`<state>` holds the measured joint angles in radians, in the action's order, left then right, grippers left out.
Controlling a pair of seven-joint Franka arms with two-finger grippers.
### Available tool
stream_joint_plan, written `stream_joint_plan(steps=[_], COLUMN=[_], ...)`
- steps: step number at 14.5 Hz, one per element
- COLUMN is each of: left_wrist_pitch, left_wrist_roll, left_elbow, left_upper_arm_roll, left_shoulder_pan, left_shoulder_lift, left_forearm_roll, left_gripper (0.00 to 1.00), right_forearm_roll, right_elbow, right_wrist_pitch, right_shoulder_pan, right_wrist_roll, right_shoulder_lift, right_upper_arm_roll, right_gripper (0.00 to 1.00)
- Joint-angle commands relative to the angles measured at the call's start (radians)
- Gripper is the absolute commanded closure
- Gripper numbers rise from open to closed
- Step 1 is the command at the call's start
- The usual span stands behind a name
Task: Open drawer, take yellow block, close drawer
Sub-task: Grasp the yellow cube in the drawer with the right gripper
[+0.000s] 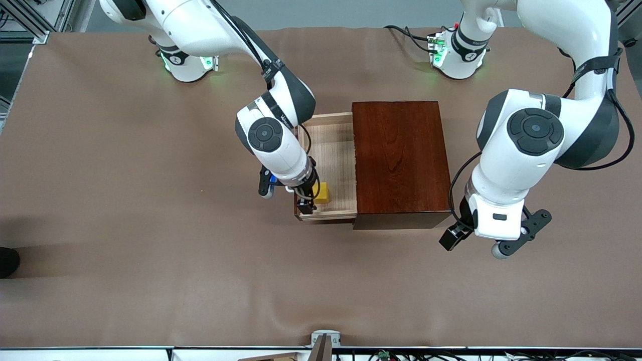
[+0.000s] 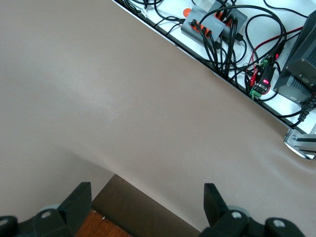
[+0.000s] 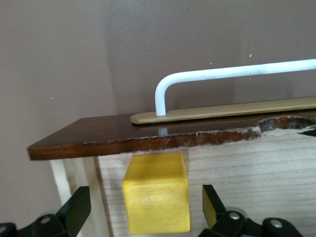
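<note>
Brown cloth covers the table (image 1: 125,200), and near its middle stands a glossy dark reddish-brown wooden box (image 1: 401,160). Its sliding drawer (image 1: 333,150), pale light wood inside, is pulled out toward the right arm's end of the table, at 9 o'clock from the box in the front view. The small bright yellow cube block (image 1: 321,193) sits on the drawer floor in the corner nearest the front camera, close against the drawer's front panel. The right wrist view shows that panel's dark top edge and the white U-shaped bar handle (image 3: 217,79) on its outer face.

Reaching down into the drawer, the right gripper (image 1: 307,200) is spread wide; its 2 black fingers (image 3: 76,207) stand one on each side of the yellow block (image 3: 157,192), with a gap showing on both sides, so it grips nothing.

Waiting over bare table, the left gripper (image 1: 494,240) hangs at 5 o'clock from the box, by the box's corner nearest the front camera at the left arm's end. Its fingers (image 2: 79,200) are parted wide and hold nothing.
</note>
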<state>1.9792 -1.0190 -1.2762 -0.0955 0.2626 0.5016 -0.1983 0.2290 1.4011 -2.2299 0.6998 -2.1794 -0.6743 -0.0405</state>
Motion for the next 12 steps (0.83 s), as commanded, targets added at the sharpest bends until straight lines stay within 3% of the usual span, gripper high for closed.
stream_joint_plan(steps=[1,2,3,4,6,9,12], left_wrist_pitch=[-0.011,-0.011,-0.011,-0.011,-0.028,-0.091,-0.099], left_wrist_roll=[0.017,0.017,0.019,0.025,0.054,0.153,0.285], left_elbow=[-0.025,-0.028,-0.031,-0.031,-0.031,-0.031,-0.031], left_upper_arm_roll=[-0.006,-0.006,-0.004,-0.006,-0.006,-0.007,-0.012], left_shoulder_pan=[-0.006,-0.008,-0.008,-0.008,-0.01,-0.026,-0.08], left_shoulder_lift=[-0.028,-0.028,-0.028,-0.028,-0.029,-0.046,-0.072], left_forearm_roll=[-0.009,-0.009,-0.009,-0.009,-0.009,-0.009,-0.001], left_gripper=[0.0,0.0,0.0,0.0,0.0,0.0,0.0], right_forearm_roll=[0.018,0.019,0.019,0.019,0.019,0.023,0.085], right_elbow=[-0.027,-0.025,-0.025,-0.025,-0.03,-0.034,-0.123], right_wrist_pitch=[-0.008,-0.019,-0.02,-0.02,-0.017,0.05,0.27], right_shoulder_pan=[0.009,0.012,0.012,0.013,0.01,0.007,-0.016], right_wrist_roll=[-0.011,-0.013,-0.013,-0.013,-0.011,-0.01,-0.005], right_shoulder_lift=[-0.024,-0.024,-0.025,-0.024,-0.018,0.033,0.1], right_upper_arm_roll=[-0.001,-0.001,-0.001,-0.001,0.001,0.004,0.004], right_gripper=[0.0,0.11,0.31,0.45,0.65,0.68,0.68])
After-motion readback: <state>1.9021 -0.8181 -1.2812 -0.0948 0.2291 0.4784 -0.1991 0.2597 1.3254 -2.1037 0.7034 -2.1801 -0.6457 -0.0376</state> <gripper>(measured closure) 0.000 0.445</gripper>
